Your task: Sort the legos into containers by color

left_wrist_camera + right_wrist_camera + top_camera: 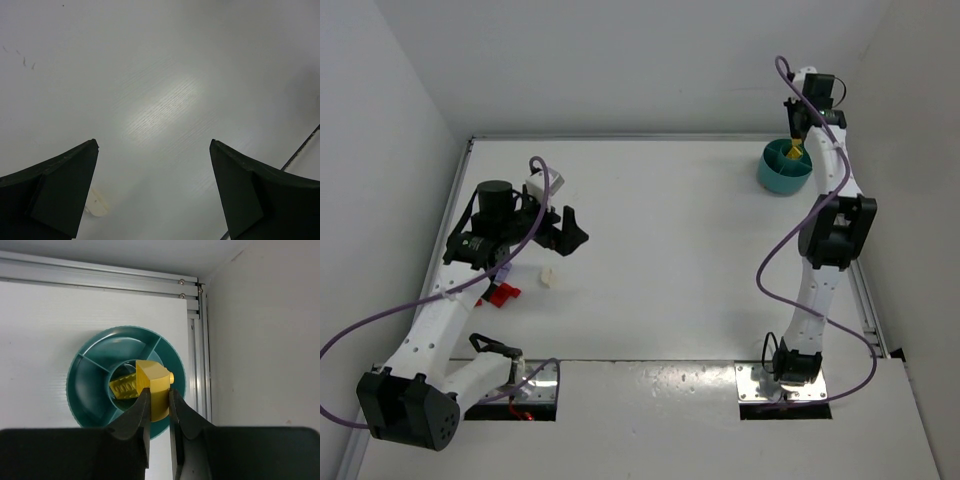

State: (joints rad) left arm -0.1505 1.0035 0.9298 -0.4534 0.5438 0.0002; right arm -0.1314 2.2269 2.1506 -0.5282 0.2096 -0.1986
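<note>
Right gripper (159, 391) clamped on a yellow brick (152, 376) above the teal dish (76, 385).
A second yellow brick (123, 387) lies inside, partly hidden by the held one. Left gripper (154, 144) hangs with jaws apart over the worktop (165, 100); one finger cuts off the cream brick (98, 206), and the left arm half covers a red brick (503, 293).

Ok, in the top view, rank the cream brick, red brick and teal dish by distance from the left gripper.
1. cream brick, just base-side of the left gripper.
2. red brick, farther left and nearer the bases.
3. teal dish, far right corner.
</note>
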